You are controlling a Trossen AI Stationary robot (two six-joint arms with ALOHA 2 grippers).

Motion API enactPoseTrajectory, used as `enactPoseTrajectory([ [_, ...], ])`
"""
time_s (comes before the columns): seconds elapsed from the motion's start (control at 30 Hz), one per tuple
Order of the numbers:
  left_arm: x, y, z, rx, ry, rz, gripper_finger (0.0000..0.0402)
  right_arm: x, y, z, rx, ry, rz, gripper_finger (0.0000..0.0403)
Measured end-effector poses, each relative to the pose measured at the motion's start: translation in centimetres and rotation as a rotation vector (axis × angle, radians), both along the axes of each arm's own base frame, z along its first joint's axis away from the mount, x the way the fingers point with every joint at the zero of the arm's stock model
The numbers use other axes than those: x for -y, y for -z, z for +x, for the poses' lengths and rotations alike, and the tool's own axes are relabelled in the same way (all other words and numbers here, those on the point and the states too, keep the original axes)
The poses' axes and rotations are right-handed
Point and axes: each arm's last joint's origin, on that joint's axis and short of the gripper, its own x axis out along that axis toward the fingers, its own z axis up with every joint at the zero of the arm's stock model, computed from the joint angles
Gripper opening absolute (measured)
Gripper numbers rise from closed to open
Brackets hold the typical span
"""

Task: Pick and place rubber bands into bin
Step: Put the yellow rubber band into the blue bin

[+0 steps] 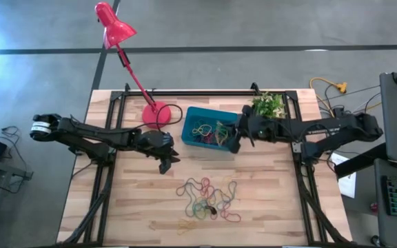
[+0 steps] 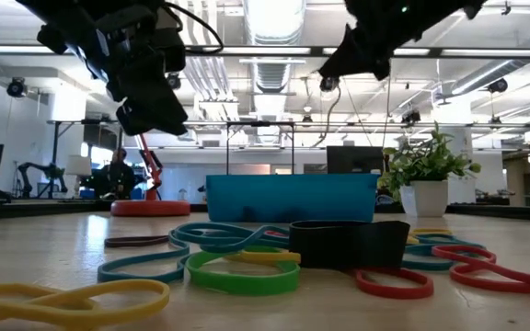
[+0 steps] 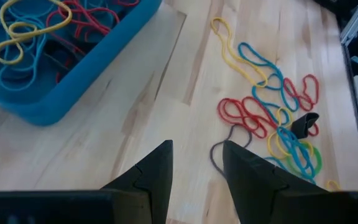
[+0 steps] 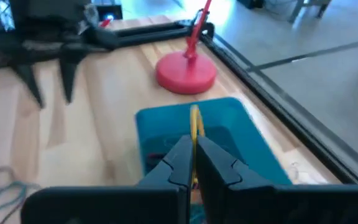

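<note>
The teal-blue bin (image 1: 187,127) sits at the table's far middle with several rubber bands (image 1: 209,131) lying in it. A loose pile of red, yellow, teal, green and black bands (image 1: 209,198) lies flat on the wood nearer the near edge. My left gripper (image 1: 165,164) hovers open above bare wood, left of the bin and far-left of the pile (image 3: 272,118). My right gripper (image 1: 236,141) is over the bin's right part, shut on a yellow band (image 4: 195,121). In the low view the bin (image 2: 293,198) stands behind the pile (image 2: 274,257). My right gripper pinches a yellow rubber band (image 4: 195,132) between its two shut fingertips, with the fingers slanting down over the bin (image 4: 241,124). The band runs on past the fingertips toward the bin's inside, lifted clear of the table. Whether its free end touches the bin floor I cannot tell.
The red lamp's round base (image 1: 156,114) stands just left of the bin, its arm leaning to the far left. A potted plant (image 1: 269,105) stands at the far right behind my right arm. Black frame rails run along the table's left, right and far sides.
</note>
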Motion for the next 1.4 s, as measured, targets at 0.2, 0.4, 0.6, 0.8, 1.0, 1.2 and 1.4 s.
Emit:
enactPoseTrajectory([
  [0.2,0.0,-0.1,0.1,0.010,-0.004,0.002,0.0125,2.5,1.3,1.9,0.039,-0.003,0.028,0.0008],
  [0.4,0.0,-0.1,0.1,0.018,-0.004,0.002,0.0125,4.0,3.9,5.1,0.012,-0.033,0.066,0.0008],
  [0.6,0.0,-0.1,0.1,0.016,-0.005,0.002,0.0125,5.4,5.5,8.2,-0.039,-0.006,0.077,0.0008],
  [0.8,0.0,0.0,0.1,0.015,-0.005,0.002,0.0125,6.8,6.1,10.0,-0.146,0.034,0.112,0.0008],
  [1.0,0.0,0.0,0.1,0.015,-0.005,0.003,0.0125,7.9,6.5,10.6,-0.268,0.005,0.203,0.0026],
  [1.2,0.0,0.1,0.0,0.013,-0.003,0.007,0.0125,7.9,6.0,10.6,-0.260,-0.016,0.242,0.0092],
  [1.4,0.5,0.3,-0.1,0.008,0.112,-0.001,0.0125,6.0,4.8,9.6,-0.297,-0.229,0.321,0.0137],
])
